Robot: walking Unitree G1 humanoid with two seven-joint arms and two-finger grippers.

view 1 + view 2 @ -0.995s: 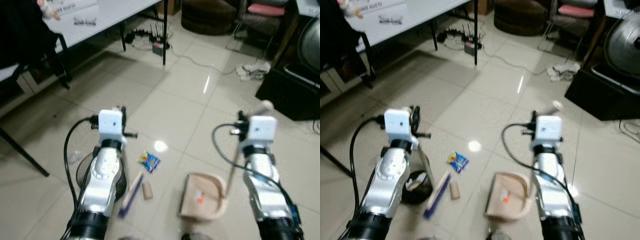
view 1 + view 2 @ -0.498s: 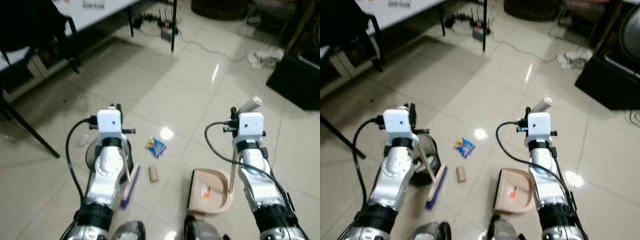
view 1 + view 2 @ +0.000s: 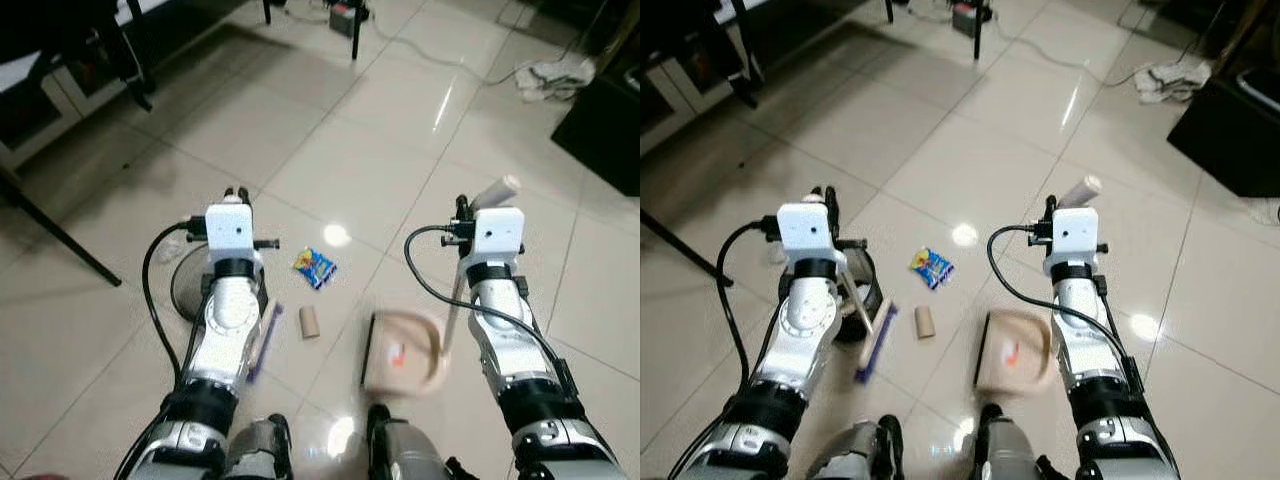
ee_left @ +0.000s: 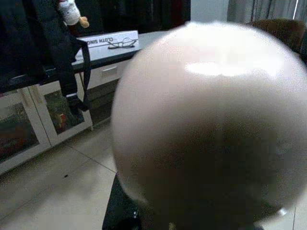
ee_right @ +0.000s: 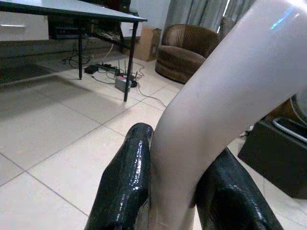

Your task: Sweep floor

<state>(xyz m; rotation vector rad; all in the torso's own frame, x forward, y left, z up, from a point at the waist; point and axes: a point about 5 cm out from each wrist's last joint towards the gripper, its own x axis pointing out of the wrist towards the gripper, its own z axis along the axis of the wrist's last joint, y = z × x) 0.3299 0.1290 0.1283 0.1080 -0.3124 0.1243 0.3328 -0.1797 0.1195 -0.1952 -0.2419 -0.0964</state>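
Observation:
My left gripper (image 3: 236,192) is shut on the pale handle (image 4: 206,110) of a hand brush. Its purple head (image 3: 265,340) rests on the tiles beside my left arm. My right gripper (image 5: 175,201) is shut on the upright handle (image 3: 497,190) of a beige dustpan (image 3: 400,352). The pan sits low on the floor and looks blurred. Between brush and pan lies a small cardboard roll (image 3: 309,321). A blue and yellow wrapper (image 3: 314,266) lies a little farther out.
A round dark bin (image 3: 188,285) stands against my left arm. A slanted black leg (image 3: 60,240) crosses the floor at left. Table legs, a power strip (image 3: 345,12), a crumpled cloth (image 3: 555,72) and a black box (image 3: 610,110) line the back. My feet (image 3: 330,455) are below.
The camera has tipped down, so my feet have come into view. The dustpan has slid a little toward the cardboard roll and is blurred. Both grips are unchanged.

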